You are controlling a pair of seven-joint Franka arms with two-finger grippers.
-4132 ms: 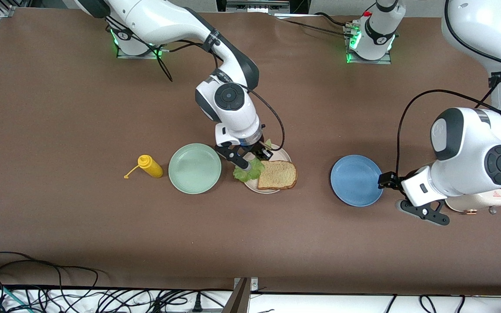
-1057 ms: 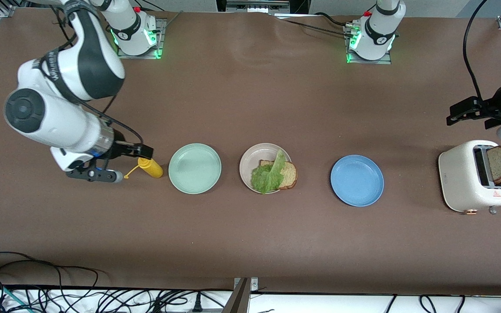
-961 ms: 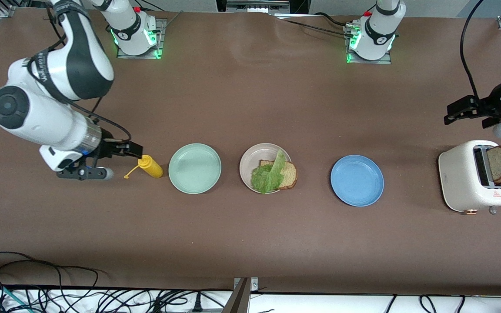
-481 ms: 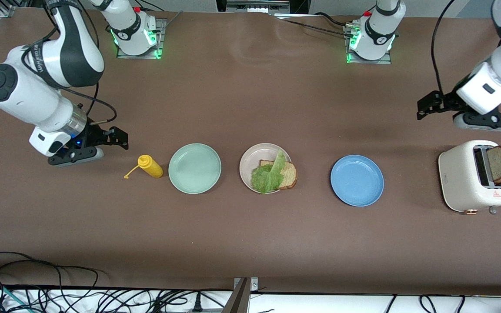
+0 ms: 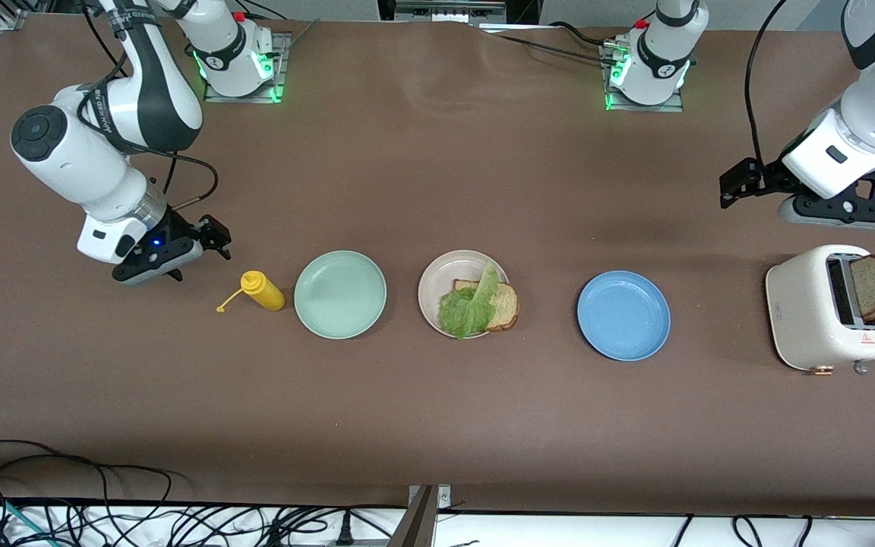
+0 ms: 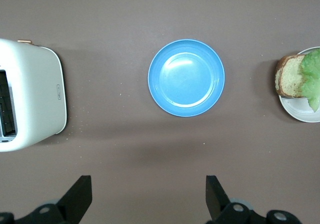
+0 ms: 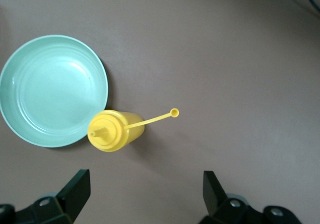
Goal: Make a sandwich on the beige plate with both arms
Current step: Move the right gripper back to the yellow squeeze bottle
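The beige plate sits mid-table with one brown bread slice on it and a green lettuce leaf draped over that slice. The second slice stands in the white toaster. My left gripper is open and empty over bare table beside the toaster. In the left wrist view its fingers stand wide apart, and the plate, bread and lettuce show at the edge. My right gripper is open and empty over bare table by the yellow bottle.
A mint green plate and a yellow squeeze bottle with a loose cap strap lie toward the right arm's end. Both show in the right wrist view: plate, bottle. A blue plate lies between the beige plate and the toaster.
The right arm has left the lettuce on the bread and drawn back past the yellow bottle. The left arm has risen and shifted away from the blue plate.
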